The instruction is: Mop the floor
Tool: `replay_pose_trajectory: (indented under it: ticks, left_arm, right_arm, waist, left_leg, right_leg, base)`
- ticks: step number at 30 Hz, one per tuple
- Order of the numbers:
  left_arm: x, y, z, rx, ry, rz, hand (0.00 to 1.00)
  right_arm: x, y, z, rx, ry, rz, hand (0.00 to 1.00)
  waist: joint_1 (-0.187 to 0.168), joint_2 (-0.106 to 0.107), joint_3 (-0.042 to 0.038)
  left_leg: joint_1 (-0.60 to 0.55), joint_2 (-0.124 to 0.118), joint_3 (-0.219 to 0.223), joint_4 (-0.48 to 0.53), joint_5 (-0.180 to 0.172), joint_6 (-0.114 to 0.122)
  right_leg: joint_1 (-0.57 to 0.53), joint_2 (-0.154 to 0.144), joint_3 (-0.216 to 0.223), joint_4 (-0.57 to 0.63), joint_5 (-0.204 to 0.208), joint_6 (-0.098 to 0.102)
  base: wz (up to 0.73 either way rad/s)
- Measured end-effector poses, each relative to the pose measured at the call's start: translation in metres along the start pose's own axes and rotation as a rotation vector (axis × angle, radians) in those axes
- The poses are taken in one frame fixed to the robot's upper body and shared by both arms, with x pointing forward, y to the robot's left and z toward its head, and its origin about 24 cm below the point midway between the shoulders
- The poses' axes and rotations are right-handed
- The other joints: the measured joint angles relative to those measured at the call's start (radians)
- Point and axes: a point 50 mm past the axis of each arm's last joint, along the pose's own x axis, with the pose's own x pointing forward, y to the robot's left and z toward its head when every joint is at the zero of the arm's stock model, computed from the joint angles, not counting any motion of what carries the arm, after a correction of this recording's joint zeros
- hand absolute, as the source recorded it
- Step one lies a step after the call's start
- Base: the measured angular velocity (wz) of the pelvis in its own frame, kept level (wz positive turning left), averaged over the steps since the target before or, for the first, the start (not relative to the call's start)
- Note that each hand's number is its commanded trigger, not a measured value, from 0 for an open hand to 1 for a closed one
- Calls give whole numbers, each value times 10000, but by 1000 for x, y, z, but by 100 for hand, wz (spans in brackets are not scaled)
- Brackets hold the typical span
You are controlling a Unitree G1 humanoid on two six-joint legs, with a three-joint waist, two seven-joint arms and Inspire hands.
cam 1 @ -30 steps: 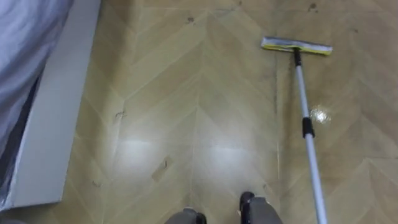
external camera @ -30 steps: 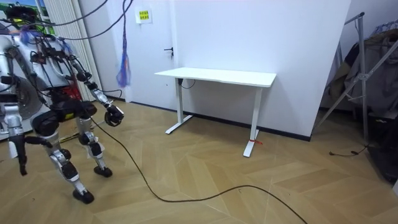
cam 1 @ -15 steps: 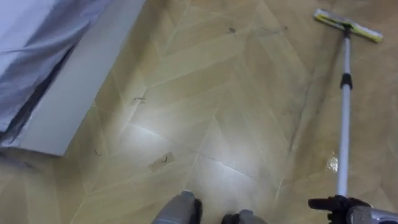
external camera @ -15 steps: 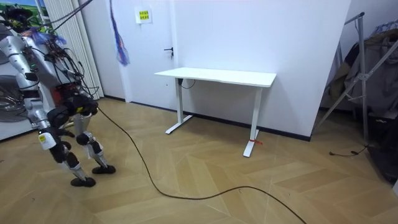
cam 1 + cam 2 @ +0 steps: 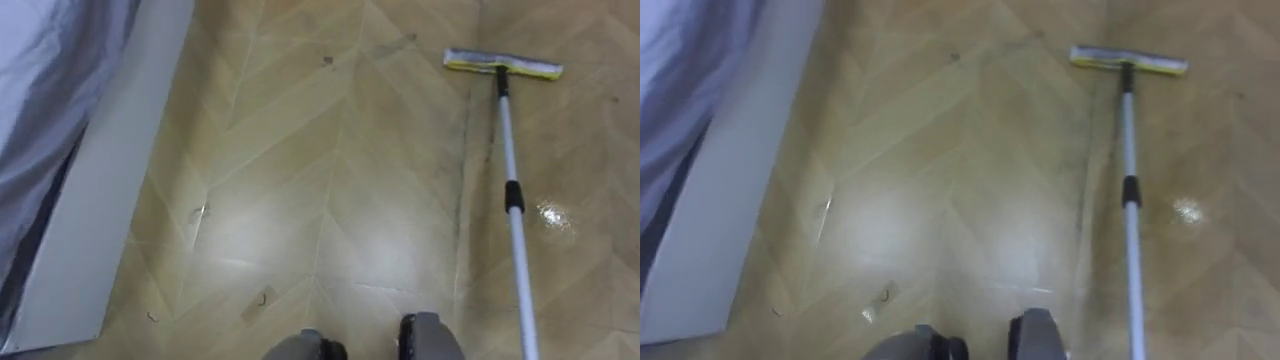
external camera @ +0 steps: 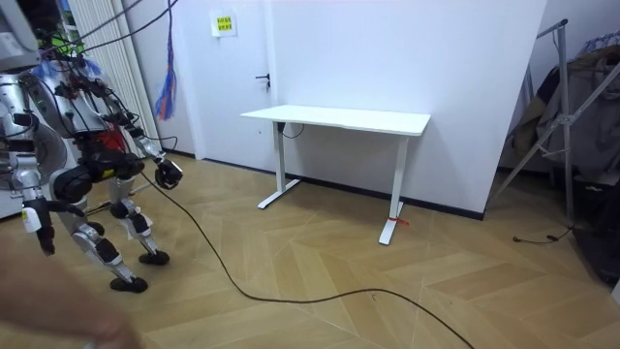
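Left eye view has the mop on the floor, ahead and to the robot's right. Its flat head lies pad-down at the far end. The pole runs back toward the robot and out at the lower edge, so I cannot tell whether a hand is clenched on it. A wet glint sits just right of the pole. Scraps lie well left of the mop, and further left is a white panel under grey cloth. In the room view one hand is held out in front, too small to say whether it is clenched or released. The stroke will probably go best with the head kept flat. It should be drawn in straight, overlapping passes leftward from the mop's present line to gather the scraps, stopping short of the panel.
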Motion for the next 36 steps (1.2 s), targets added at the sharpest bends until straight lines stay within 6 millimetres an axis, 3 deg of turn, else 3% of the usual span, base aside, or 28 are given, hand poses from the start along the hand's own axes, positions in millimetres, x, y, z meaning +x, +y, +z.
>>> replay_pose_trajectory:
  ticks: [1,3,4,6,8,9,11,14,17,22,24,28,32,36]
  left_arm:
    - [0,0,0,-85,1,-13,0]
    - [0,-1,-2,-257,53,-87,0]
    - [0,0,-4,-277,94,-80,0]
    - [-1,7,-12,-288,325,93,0]
    - [-2,11,-22,-309,488,193,0]
    - [-3,12,-27,-332,590,213,0]
    - [-3,12,-28,-322,617,229,0]
    - [-3,11,-29,-308,623,207,0]
    - [-2,10,-25,-295,538,194,0]
    - [-2,12,-20,-284,371,253,0]
    - [-2,14,-21,-439,384,444,0]
    - [-3,16,-23,-340,424,823,0]
    - [-3,18,-23,-677,432,1242,0]
    - [-3,14,-32,-1137,763,1256,0]
  right_arm:
    - [-1,-2,6,57,-62,-25,100]
    - [-12,-15,44,337,-891,-234,100]
    - [-15,-19,54,446,-1163,-277,100]
    - [-27,-27,86,710,-2218,-356,100]
    - [-38,-24,110,965,-3148,-103,100]
    - [-45,-21,124,1039,-3734,197,100]
    - [-49,-16,131,1231,-4064,599,100]
    - [-44,-8,122,1102,-3896,916,100]
    - [-31,-2,97,977,-3317,1128,100]
    - [-15,4,58,865,-2513,1321,100]
    - [-7,11,34,819,-2097,1486,100]
    - [-1,16,12,641,-1815,1604,100]
    - [2,24,-7,546,-1388,1784,100]
    - [2,37,-18,510,-1085,2194,100]
  waist:
    - [18,-45,22]
    - [186,-165,103]
    - [258,-191,119]
    - [460,-461,212]
    - [640,-642,167]
    - [602,-679,180]
    - [617,-681,136]
    - [631,-746,141]
    - [605,-707,136]
    - [483,-700,135]
    - [376,-691,121]
    - [266,-710,81]
    - [205,-834,-58]
    - [-56,-1013,-63]
  left_leg:
    - [8,6,-4,80,-23,-44]
    - [-26,73,-71,395,-22,-120]
    - [-85,140,-69,562,10,-179]
    - [-188,280,-59,957,170,-461]
    - [-166,379,-41,879,223,-557]
    - [-71,497,-36,681,231,-573]
    - [247,560,-28,174,250,-599]
    - [1054,717,-39,-910,313,-648]
    - [2050,856,-28,-2007,702,-613]
    - [3669,830,299,-4160,1560,-499]
    - [4575,808,460,-5131,1857,-483]
    - [5704,787,630,-6026,2048,-488]
    - [6489,861,817,-6420,2068,-488]
    - [7294,894,799,-6663,2069,-490]
  right_leg:
    - [0,-15,-26,117,-101,-38]
    - [11,3,-156,342,-375,-257]
    - [25,8,-218,393,-431,-289]
    - [144,104,-243,556,-573,-416]
    - [210,192,-308,450,-502,-461]
    - [357,227,-482,244,-414,-531]
    - [606,298,-584,-119,-278,-570]
    - [1346,547,-641,-1074,92,-589]
    - [2497,719,-738,-2361,514,-545]
    - [3986,762,-704,-4433,1396,-418]
    - [4847,865,-604,-5309,1667,-344]
    - [5806,950,-518,-6002,1782,-284]
    - [6638,1069,-448,-6490,1843,-247]
    - [7503,1125,-697,-6906,1848,-242]
  base:
    - [29]
    - [22]
    - [18]
    - [19]
    - [11]
    - [16]
    - [30]
    - [10]
    - [-7]
    - [-10]
    - [-7]
    - [-14]
    - [-6]
    - [2]
